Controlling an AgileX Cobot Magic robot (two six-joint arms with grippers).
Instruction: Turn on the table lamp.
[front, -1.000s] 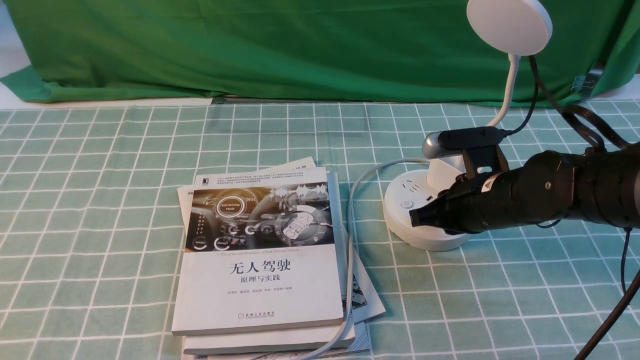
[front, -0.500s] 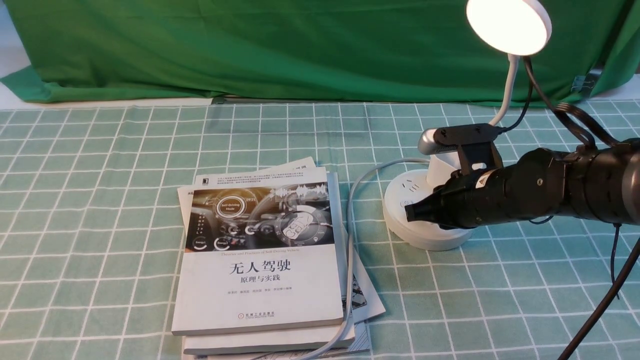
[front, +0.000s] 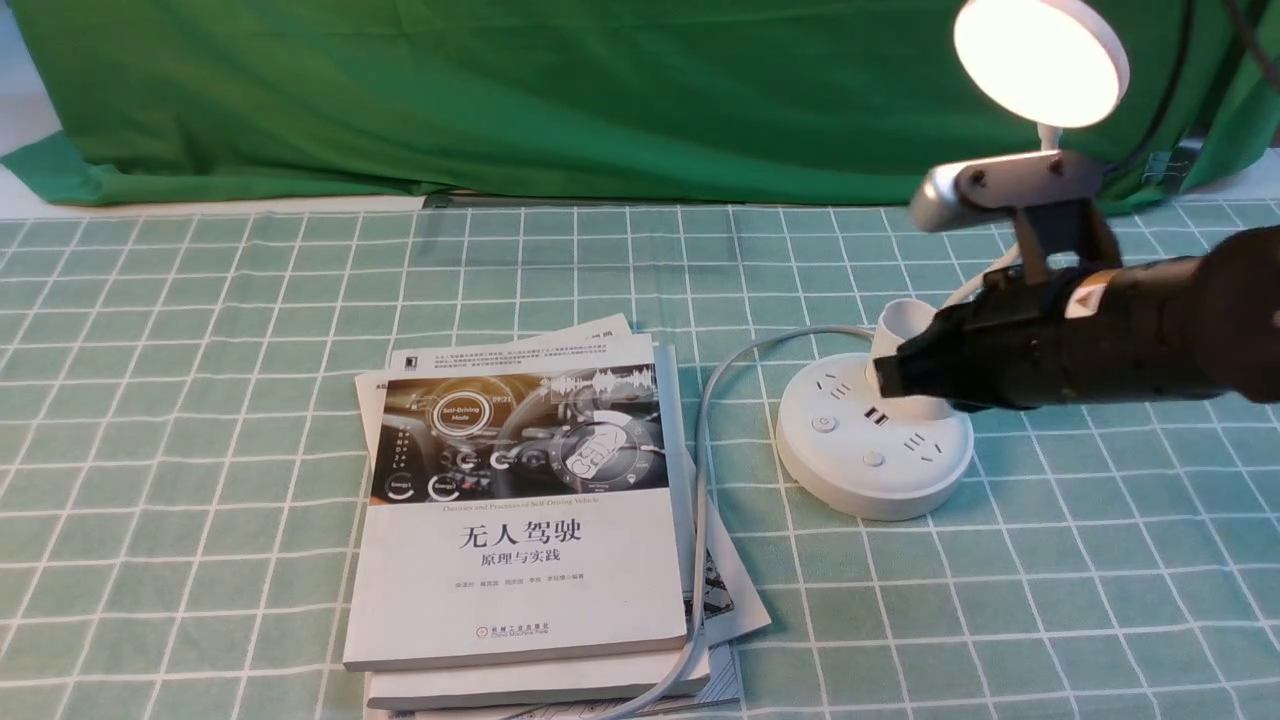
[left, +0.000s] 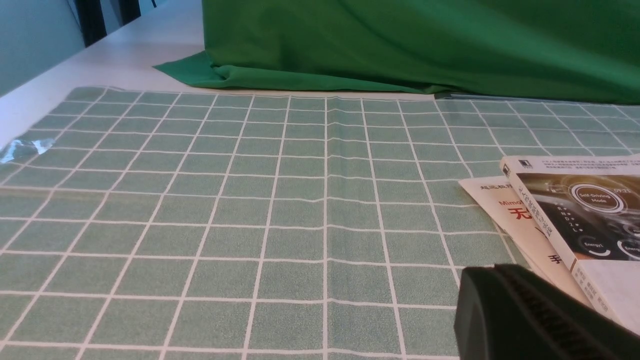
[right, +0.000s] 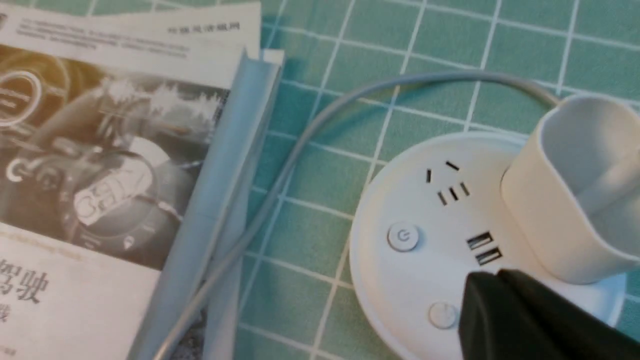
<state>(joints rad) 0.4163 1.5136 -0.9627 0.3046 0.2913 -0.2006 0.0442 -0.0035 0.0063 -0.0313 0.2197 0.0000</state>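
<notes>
Table lamp (front: 870, 470) glows, base just beneath right pincer (front: 888, 377).

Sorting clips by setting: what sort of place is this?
Probably a staged lab tabletop dressed as a study desk: green backdrop cloth, checked tablecloth, stacked textbooks beside the lit table lamp.

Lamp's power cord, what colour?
The power cord is light grey, clearest in the right wrist view.

1. The books (front: 520, 520) are lying stacked on the counter (front: 200, 400).
2. The table lamp (front: 873, 450) is standing near them, at their 3 o'clock.
3. The cable (front: 700, 470) is running between both, crossing the stack's 5 o'clock corner.
4. The right claw (front: 890, 378) is hanging above the lamp's base.
</notes>
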